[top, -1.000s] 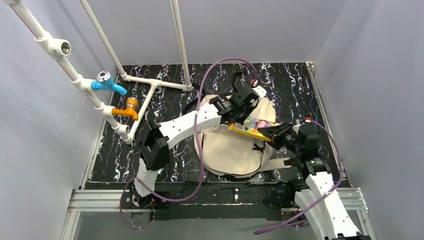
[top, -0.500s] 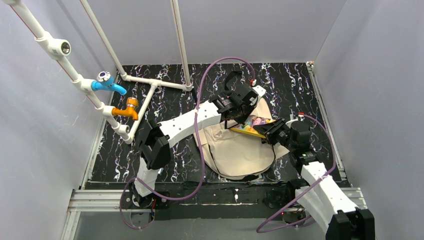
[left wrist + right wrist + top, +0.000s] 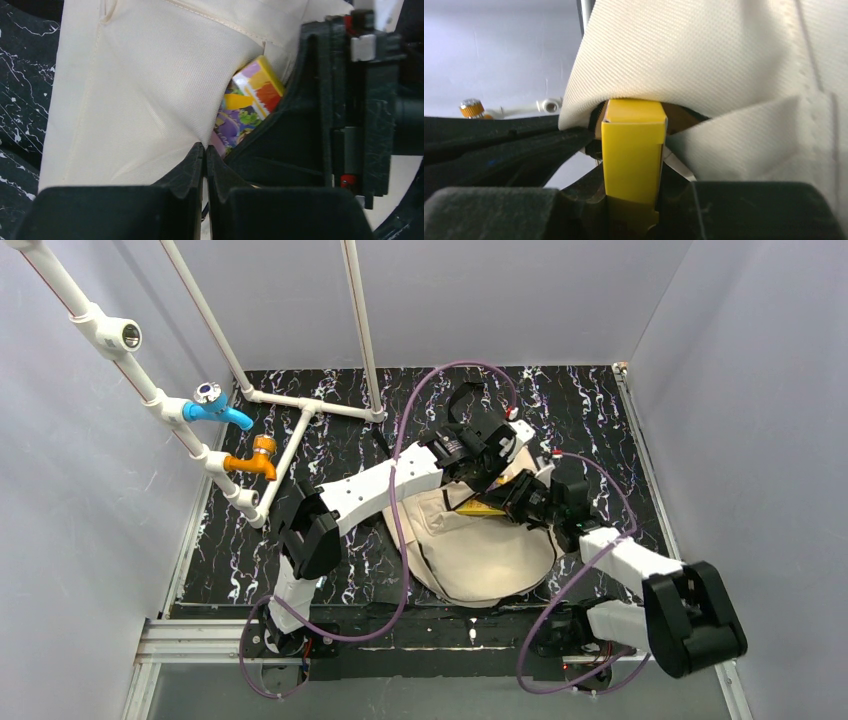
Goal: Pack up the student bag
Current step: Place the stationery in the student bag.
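The beige student bag (image 3: 480,552) lies flat on the black marbled table. My left gripper (image 3: 479,476) is shut on the bag's fabric (image 3: 150,100) at its far edge and holds the opening up. In the left wrist view the left gripper (image 3: 205,150) pinches a fold of that cloth. My right gripper (image 3: 512,502) is shut on a yellow box (image 3: 634,145) with a colourful printed face (image 3: 250,92). The box's front end sits under the raised cloth (image 3: 704,55), inside the bag's mouth. Only a sliver of the yellow box (image 3: 481,508) shows from above.
A white pipe frame with a blue tap (image 3: 215,405) and an orange tap (image 3: 255,458) stands at the back left. Purple cables (image 3: 400,540) loop over the bag's left side. Grey walls close in the table (image 3: 600,410) on three sides.
My right arm has moved left with the yellow box and pushed it under the lifted fabric, so most of it is hidden now. The left gripper has kept its hold on the bag.
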Controlling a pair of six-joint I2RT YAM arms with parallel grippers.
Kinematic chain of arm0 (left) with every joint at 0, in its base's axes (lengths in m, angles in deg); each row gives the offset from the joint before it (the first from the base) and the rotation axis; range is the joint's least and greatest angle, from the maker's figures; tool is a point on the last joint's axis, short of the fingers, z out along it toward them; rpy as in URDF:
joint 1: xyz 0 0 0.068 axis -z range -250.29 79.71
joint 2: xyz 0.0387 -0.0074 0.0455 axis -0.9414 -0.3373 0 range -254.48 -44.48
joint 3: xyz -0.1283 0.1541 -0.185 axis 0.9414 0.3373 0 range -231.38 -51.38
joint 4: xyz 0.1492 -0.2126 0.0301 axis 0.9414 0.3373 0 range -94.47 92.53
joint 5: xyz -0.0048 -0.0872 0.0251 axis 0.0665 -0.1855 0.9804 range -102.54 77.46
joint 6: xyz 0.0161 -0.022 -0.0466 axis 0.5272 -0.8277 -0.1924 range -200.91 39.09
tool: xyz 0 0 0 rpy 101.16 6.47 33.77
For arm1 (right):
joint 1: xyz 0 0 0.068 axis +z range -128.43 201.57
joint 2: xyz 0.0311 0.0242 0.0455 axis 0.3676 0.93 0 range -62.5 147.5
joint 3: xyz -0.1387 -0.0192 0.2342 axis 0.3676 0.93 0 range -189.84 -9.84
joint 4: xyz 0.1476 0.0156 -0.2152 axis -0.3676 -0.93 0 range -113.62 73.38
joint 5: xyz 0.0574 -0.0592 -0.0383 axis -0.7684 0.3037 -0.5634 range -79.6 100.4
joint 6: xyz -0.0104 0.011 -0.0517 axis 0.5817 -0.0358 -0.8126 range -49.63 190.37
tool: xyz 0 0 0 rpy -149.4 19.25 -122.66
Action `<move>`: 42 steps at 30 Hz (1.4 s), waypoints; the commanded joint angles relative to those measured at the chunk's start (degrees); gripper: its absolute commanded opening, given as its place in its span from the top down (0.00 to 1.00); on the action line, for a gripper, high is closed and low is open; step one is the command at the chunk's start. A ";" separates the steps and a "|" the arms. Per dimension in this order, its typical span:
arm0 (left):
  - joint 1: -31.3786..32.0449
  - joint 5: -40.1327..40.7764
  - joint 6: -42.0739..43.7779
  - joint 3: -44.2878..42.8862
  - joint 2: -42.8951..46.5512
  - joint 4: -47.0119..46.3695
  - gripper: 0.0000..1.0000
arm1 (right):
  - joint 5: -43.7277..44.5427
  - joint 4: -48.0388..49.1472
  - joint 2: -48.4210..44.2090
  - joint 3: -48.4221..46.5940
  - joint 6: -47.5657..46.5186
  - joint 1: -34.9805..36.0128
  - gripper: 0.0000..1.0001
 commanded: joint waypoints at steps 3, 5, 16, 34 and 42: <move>0.81 -0.36 2.12 1.10 3.19 -2.07 1.00 | -17.07 2.38 9.86 -7.30 -7.86 0.62 0.84; 0.64 -0.19 1.60 1.77 3.31 -2.39 1.00 | -15.87 -4.79 9.97 -10.46 -12.38 0.11 0.67; -0.62 1.96 -0.43 5.15 5.29 -4.10 1.00 | -6.24 -31.78 -6.57 -9.83 -16.08 -3.38 0.18; -1.31 -2.11 1.01 10.23 8.10 -8.32 1.00 | 1.03 -18.52 -3.59 -7.06 -16.76 -3.38 0.83; -1.57 -1.29 2.44 9.68 6.83 -8.54 1.00 | -15.85 -21.96 -1.38 -5.19 -12.59 -3.38 0.99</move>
